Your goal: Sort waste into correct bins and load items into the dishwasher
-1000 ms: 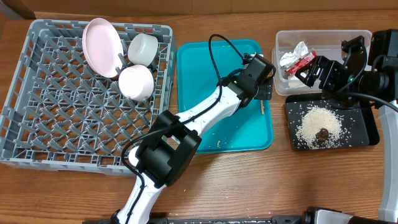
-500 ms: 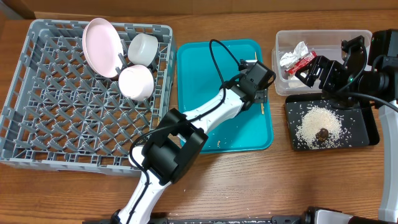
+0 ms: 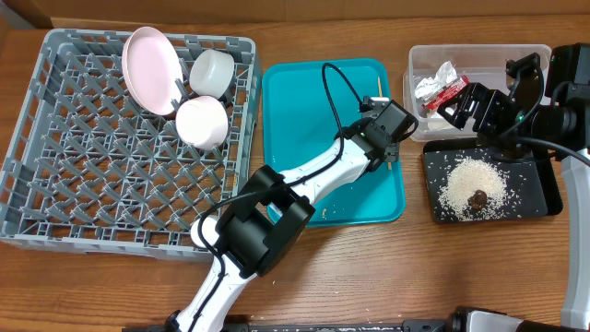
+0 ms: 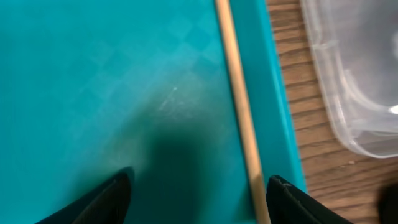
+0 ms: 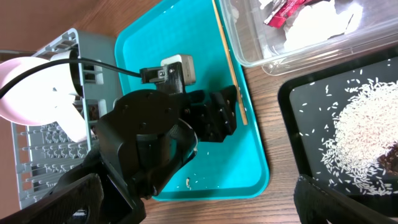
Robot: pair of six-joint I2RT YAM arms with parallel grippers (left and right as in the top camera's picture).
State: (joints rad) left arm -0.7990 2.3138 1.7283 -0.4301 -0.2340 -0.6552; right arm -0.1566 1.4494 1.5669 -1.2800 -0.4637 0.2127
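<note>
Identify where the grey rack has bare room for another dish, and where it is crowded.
Free: the near half and left side of the dish rack. Crowded: its far right corner, where plate, cup and bowl cluster.

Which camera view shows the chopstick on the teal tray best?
The right wrist view: the chopstick shows at almost its full length, lying along the tray's right edge. The left wrist view gives a close look at its middle stretch, with the ends cut off. Overhead, the left gripper hides all but short bits.
</note>
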